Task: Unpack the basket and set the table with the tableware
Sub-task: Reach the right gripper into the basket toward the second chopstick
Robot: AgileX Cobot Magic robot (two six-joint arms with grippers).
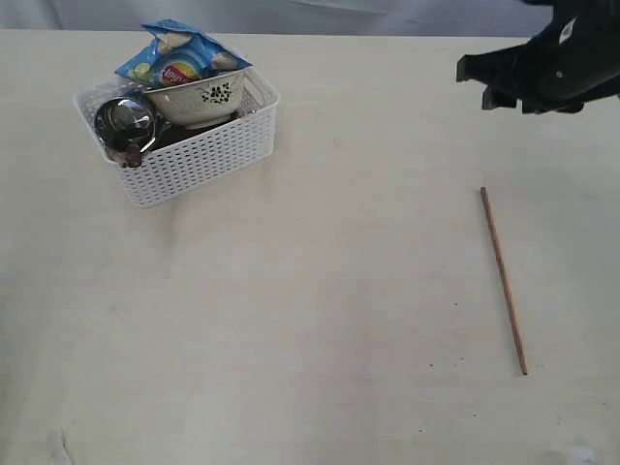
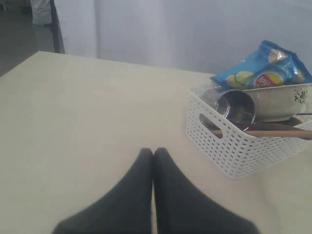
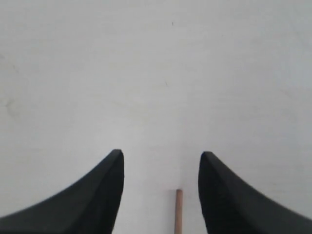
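Plainly, the right pincer (image 3: 161, 153) stood open, empty; a chopstick (image 1: 504, 281) lay at four o'clock on the table (image 1: 310, 320). The left pincer (image 2: 153, 151) was closed.

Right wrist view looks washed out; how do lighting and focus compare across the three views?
Right wrist view: table bleached grey-white, chopstick tip soft. Left wrist view: slightly hazy, basket lattice legible. Exterior view: even light, faint shadow by the basket, glare on the steel cup.

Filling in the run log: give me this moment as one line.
stage: unpacking | one chopstick on table | right gripper open, clear of it | left gripper shut | basket loaded
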